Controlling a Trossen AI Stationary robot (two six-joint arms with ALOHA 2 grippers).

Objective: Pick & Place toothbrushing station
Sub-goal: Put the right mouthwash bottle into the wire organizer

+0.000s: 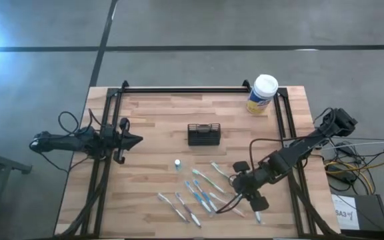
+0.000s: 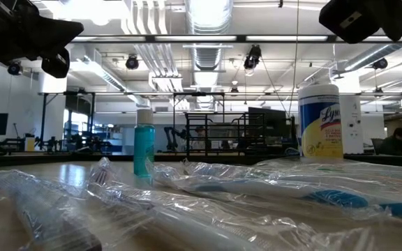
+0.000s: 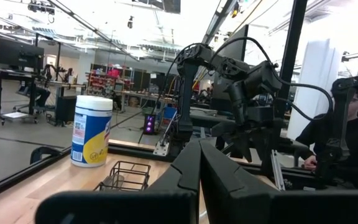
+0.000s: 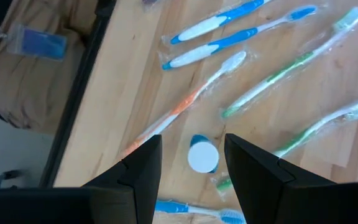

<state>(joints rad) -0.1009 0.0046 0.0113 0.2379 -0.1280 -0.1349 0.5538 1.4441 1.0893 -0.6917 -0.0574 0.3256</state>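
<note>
High view: toothbrushing station (image 1: 204, 135) sits mid-table, upright, alone, well apart from both grippers. Looks light and stiff, open mesh; prob. best taken by pinching one long top rim or a divider, fingers straddling the wall. Thin wire could slip or tip if grabbed off-centre. Right gripper (image 1: 253, 198) is over the wrapped toothbrushes (image 1: 202, 190), station well beyond its fingertips. Left gripper (image 1: 136, 141) waits at table's left edge, tips aimed toward the station.

Low view: station visible behind wrapped brushes, between a small blue bottle (image 2: 144, 150) and a wipes canister (image 2: 319, 120).

Left wrist view: left fingers pressed together, nothing between them; station (image 3: 125, 177) ahead and to one side of the tips, canister (image 3: 92, 130) behind it.

Right wrist view: right fingers (image 4: 143, 163) spread fairly wide, holding nothing; white-capped bottle (image 4: 202, 156) lies on the table in the gap below them, not touched. Station not in shot.
</note>
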